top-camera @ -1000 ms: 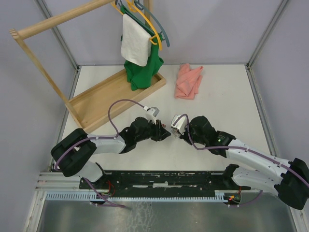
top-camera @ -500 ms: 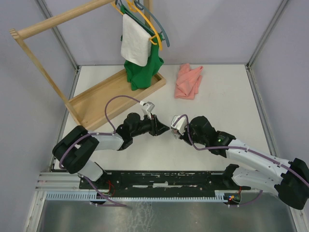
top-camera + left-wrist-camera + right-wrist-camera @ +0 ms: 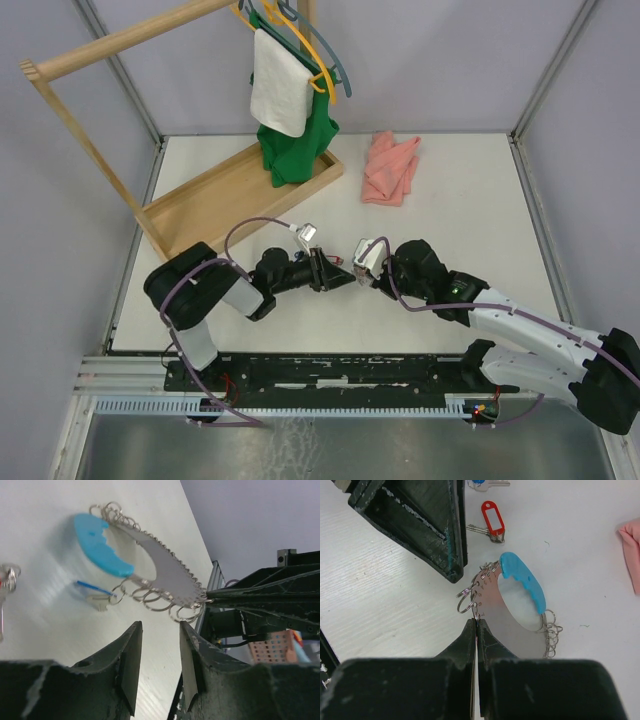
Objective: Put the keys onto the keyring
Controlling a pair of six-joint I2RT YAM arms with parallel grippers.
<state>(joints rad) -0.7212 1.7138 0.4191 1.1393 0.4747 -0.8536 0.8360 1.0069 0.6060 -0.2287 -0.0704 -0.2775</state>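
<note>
**Threading in hand:** the keyring is pinched at its notched metal edge by the clenched right end effector. It is held at a tilt over the table, with its thick blue section turned away from the grip. Facing it, the left end effector is seen with its jaws parted and nothing between them. Just past its tip, a red-tagged key is seen loose on the table, not yet on any ring. A blue-tagged key is seen beside the small rings (whether it is threaded cannot be told).

The next move, it is judged, calls for the red-tagged key to be picked up by the left end effector. Its hole would then be worked onto one of the small rings while the keyring is steadied.

No brand is shown. The red tag's white window is blank, and tiny marks on the metal plate cannot be read. At the far side, a pink cloth is seen.
</note>
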